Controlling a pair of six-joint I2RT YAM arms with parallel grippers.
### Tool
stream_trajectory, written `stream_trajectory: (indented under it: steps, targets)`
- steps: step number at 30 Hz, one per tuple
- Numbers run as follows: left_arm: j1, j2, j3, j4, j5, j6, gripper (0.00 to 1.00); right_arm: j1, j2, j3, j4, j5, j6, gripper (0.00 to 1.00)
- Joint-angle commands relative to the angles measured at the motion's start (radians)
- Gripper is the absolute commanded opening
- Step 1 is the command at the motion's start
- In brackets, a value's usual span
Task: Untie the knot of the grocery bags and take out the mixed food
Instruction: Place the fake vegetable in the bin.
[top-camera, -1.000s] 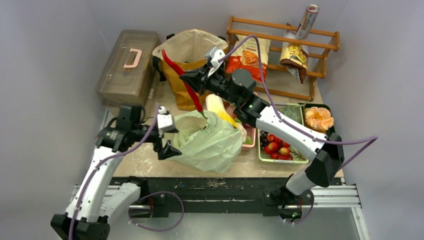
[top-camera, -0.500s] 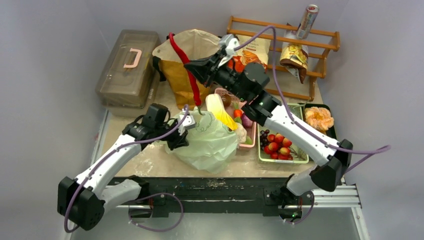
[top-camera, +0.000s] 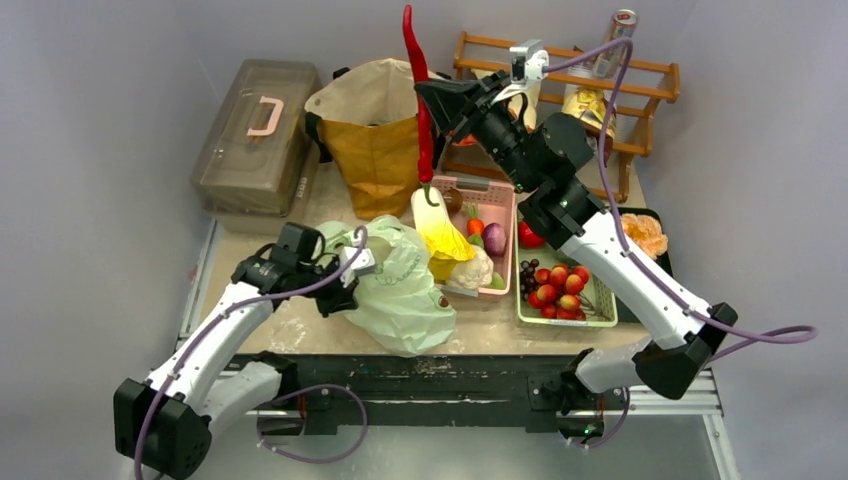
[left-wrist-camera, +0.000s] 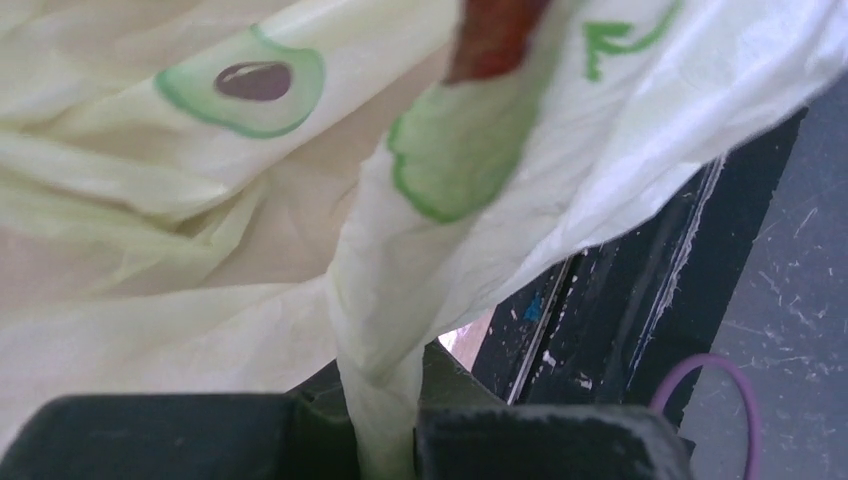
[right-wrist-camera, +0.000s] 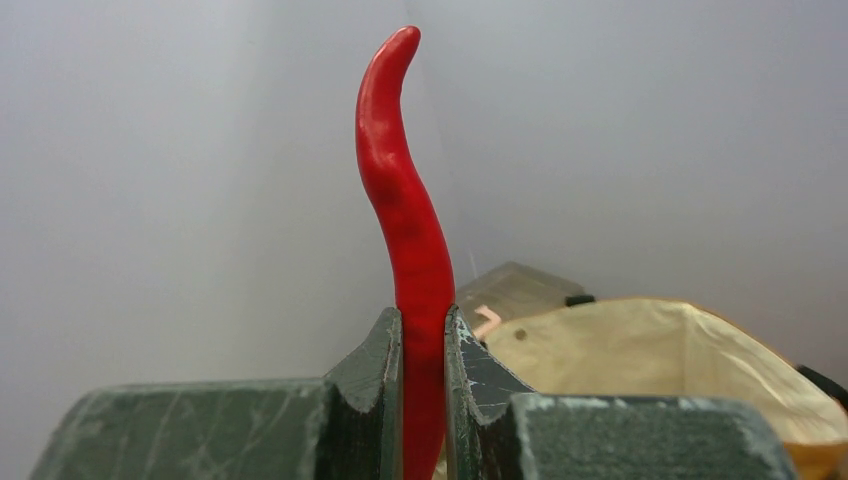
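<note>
The pale-green plastic bag (top-camera: 400, 290) lies crumpled at the table's front. My left gripper (top-camera: 345, 290) is at the bag's left side, shut on a twisted fold of the bag (left-wrist-camera: 450, 200); the film runs down between the fingers of the gripper (left-wrist-camera: 385, 440). No knot shows in these views. My right gripper (top-camera: 432, 100) is raised high over the back of the table, shut on a long red chilli (top-camera: 418, 90) that hangs upright. In the right wrist view the chilli (right-wrist-camera: 405, 200) sticks up from the gripper (right-wrist-camera: 422, 340). The mustard-brown tote (top-camera: 375, 130) stands open behind.
A pink basket (top-camera: 500, 195) holds a yellow-white cabbage (top-camera: 440, 230) and a purple onion (top-camera: 494, 238). A green tray (top-camera: 600, 300) holds grapes and red fruits. Behind stand a lidded box (top-camera: 255, 135) and a wooden rack (top-camera: 570, 80) with chip bags and a can.
My left gripper has moved down at the bag's left side and shut on its film. My right arm has lifted the chilli up and to the right.
</note>
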Motion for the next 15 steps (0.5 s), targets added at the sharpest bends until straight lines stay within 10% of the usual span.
stream_trajectory:
  steps: [1,8,15]
  targets:
    - [0.181,-0.063,0.086,-0.138,0.070,0.066,0.00,-0.065,-0.046,-0.024,-0.154,0.064,-0.078,0.00]
    - [0.497,-0.127,0.248,-0.318,0.166,0.147,0.00,-0.190,-0.112,-0.209,-0.507,0.176,-0.139,0.00]
    - [0.579,-0.120,0.275,-0.359,0.177,0.196,0.00,-0.213,-0.140,-0.507,-0.448,0.178,-0.210,0.00]
